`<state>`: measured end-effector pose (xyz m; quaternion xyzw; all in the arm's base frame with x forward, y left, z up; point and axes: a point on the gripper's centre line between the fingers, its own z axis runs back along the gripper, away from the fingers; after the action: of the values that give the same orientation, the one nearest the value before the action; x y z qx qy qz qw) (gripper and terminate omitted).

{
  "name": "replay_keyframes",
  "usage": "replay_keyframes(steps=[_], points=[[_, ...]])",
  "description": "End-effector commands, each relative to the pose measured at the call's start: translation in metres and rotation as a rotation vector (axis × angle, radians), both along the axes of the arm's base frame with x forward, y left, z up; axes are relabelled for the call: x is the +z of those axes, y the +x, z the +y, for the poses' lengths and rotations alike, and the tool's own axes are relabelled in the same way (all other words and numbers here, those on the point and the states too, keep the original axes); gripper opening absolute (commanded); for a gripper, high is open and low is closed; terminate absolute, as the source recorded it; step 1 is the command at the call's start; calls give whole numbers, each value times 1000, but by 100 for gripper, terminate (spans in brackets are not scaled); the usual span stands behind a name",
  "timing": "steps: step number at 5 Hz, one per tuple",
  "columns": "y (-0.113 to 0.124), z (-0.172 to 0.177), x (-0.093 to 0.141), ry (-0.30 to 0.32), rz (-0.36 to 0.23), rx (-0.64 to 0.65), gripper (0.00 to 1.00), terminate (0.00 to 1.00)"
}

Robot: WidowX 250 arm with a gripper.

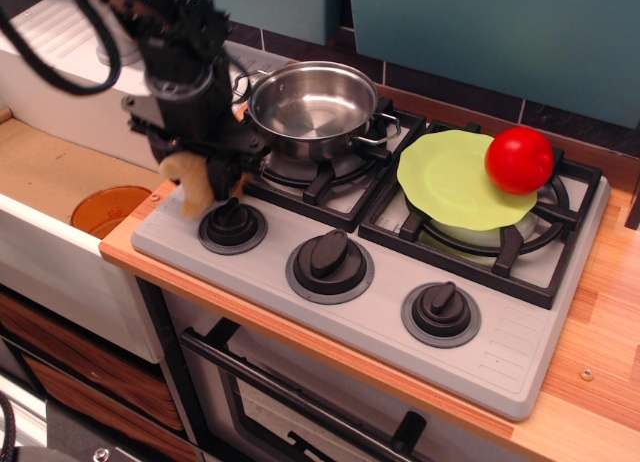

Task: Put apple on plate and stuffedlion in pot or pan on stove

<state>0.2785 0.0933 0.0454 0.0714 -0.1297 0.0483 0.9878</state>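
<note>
The red apple (519,159) rests on the right edge of the lime-green plate (455,180), which lies on the right burner of the grey stove (390,282). A shiny steel pot (312,107) stands empty on the left burner. The tan stuffedlion (193,182) hangs from my gripper (195,157), which is shut on it. It is lifted off the stove's left front corner, just left of the pot and above the left knob (231,225). The black arm hides the lion's top.
An orange-brown dish (105,210) lies in the sink to the left, below the wooden counter edge (130,257). Two more knobs (330,262) line the stove front. Teal cabinets and a dark tiled wall run behind.
</note>
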Motion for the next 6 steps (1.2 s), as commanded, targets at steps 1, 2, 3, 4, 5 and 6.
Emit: replay_keyframes(steps=[1,2,3,4,5,6], points=[[48,-16,84,45,-28,11,0,0],[67,-30,97,54,-16,30,0,0],[78,-46,87,51,-40,44,0,0],[84,-57,74,24,-73,24,100,0],[90,-62,70,-12,-84,15,100,0],[95,-63,77,-23,-72,9,100,0]])
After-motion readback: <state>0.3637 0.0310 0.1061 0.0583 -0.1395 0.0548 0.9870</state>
